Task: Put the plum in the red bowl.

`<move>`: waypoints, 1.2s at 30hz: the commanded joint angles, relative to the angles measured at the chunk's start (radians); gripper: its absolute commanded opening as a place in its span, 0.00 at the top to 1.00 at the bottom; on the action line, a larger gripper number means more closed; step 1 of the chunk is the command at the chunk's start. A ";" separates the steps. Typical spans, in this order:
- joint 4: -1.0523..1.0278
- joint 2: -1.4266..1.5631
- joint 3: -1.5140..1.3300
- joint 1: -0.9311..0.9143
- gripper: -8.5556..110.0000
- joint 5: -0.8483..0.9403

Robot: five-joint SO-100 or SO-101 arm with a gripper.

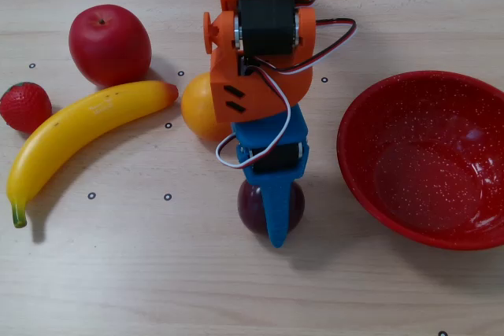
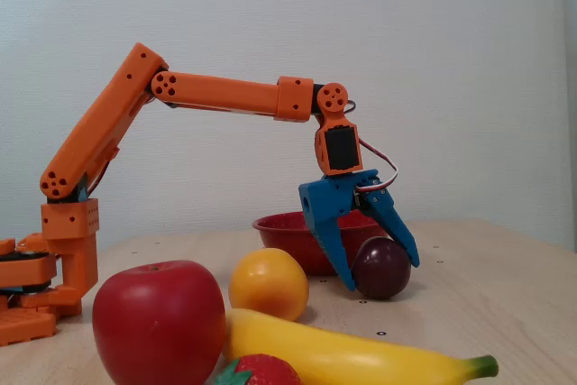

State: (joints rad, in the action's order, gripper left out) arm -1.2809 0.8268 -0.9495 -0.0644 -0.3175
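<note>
The plum (image 1: 250, 208) is dark maroon and rests on the wooden table left of the red bowl (image 1: 425, 218). In the top-down fixed view a blue finger (image 1: 276, 222) lies across its top. My gripper (image 1: 273, 212) points down over it, and the second finger is hidden under the wrist. In the side fixed view the gripper (image 2: 381, 274) stands open astride the plum (image 2: 377, 266). One fingertip (image 2: 348, 282) is by the table on its left, the other (image 2: 409, 255) against its upper right. The red bowl (image 2: 279, 223) is empty and partly hidden behind the gripper.
A red apple (image 1: 109, 43), a strawberry (image 1: 24, 106), a banana (image 1: 79, 127) and an orange (image 1: 198, 104) lie left of the arm. In the side fixed view they fill the foreground, with the orange (image 2: 267, 283) close to the gripper. The arm base (image 2: 54, 259) stands at left.
</note>
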 commanded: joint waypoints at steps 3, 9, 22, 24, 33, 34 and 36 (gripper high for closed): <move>0.037 0.041 0.044 -0.002 0.62 -0.037; 0.037 0.046 0.037 -0.006 0.64 -0.041; 0.028 0.054 0.025 0.000 0.93 -0.067; 0.009 0.060 0.025 0.005 0.93 -0.063; -0.169 0.169 0.189 0.012 0.93 0.012; -0.184 0.189 0.199 0.012 0.93 0.018; -0.210 0.230 0.221 0.008 0.93 0.031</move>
State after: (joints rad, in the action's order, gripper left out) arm -1.4619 0.8406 -0.8299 -0.0644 -0.3206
